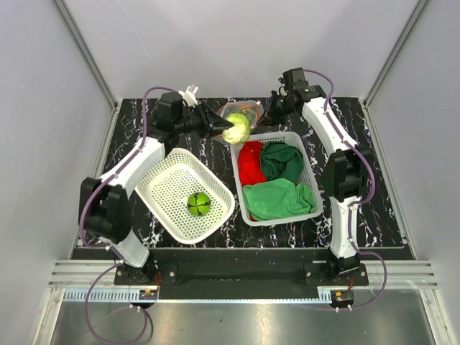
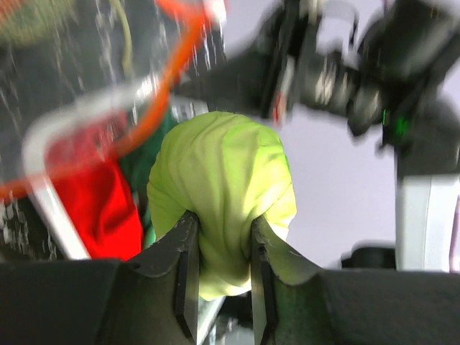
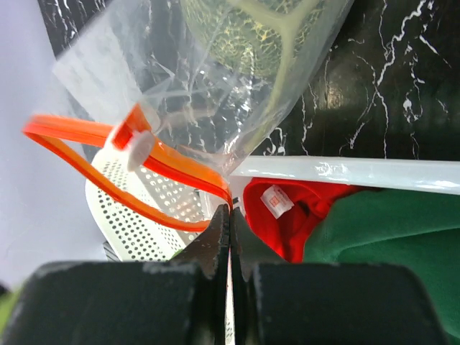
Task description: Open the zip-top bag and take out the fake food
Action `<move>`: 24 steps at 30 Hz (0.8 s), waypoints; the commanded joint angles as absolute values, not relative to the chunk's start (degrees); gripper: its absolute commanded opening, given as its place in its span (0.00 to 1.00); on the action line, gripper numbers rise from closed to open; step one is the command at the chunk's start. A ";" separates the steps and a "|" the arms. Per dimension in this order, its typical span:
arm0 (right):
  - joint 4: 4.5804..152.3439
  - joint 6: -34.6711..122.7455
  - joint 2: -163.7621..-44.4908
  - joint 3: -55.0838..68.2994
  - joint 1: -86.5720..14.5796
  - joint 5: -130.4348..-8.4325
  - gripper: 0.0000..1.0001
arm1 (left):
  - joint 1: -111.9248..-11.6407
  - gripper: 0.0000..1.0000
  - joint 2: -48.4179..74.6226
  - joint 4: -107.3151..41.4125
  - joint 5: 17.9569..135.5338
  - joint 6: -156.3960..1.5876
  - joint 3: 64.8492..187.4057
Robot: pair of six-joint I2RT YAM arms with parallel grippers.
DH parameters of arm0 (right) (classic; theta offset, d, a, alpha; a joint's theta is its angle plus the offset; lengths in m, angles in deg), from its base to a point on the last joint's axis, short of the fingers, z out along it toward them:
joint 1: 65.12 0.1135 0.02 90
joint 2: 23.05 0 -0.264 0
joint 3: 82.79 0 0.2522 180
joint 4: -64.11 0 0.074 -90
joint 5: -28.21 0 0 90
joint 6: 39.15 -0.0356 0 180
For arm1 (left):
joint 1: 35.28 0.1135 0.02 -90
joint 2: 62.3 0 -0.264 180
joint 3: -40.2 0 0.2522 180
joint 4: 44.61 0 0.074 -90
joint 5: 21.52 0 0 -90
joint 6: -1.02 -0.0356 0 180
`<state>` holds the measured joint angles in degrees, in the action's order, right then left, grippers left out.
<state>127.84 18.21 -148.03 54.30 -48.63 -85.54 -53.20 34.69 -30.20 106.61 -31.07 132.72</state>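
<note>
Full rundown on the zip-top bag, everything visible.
The zip-top bag is clear, crinkled plastic with an orange zip strip carrying a white slider. Its mouth gapes open in a loop. The right gripper pinches it at the strip, holding it off the table. A grey-green leafy piece sits inside. The left gripper holds a yellow-green cabbage ball just outside the mouth.

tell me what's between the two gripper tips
The cabbage ball, held by the left gripper, and the zip-top bag, pinched by the right gripper; top view.
</note>
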 commanded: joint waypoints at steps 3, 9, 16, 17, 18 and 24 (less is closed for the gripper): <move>126.12 18.16 -148.02 57.97 -48.86 -88.07 0.00 | -53.30 0.04 16.57 -15.32 107.87 -44.75 128.15; 126.21 18.60 -148.82 59.12 -49.04 -89.13 0.00 | -53.30 0.06 6.97 -0.54 97.85 -56.55 119.45; 126.38 18.68 -147.94 57.72 -48.95 -89.74 0.00 | -53.30 0.10 -1.56 8.34 85.29 -61.12 109.25; 126.38 18.68 -147.50 57.28 -49.04 -89.92 0.00 | -53.30 0.11 -2.35 8.70 82.05 -61.04 108.20; 126.30 18.68 -147.32 56.84 -49.04 -89.92 0.00 | -53.30 0.14 -3.06 8.70 80.54 -60.86 106.71; 125.33 18.60 -146.18 53.94 -49.04 -90.01 0.00 | -53.13 0.38 -2.89 8.53 74.11 -59.28 106.16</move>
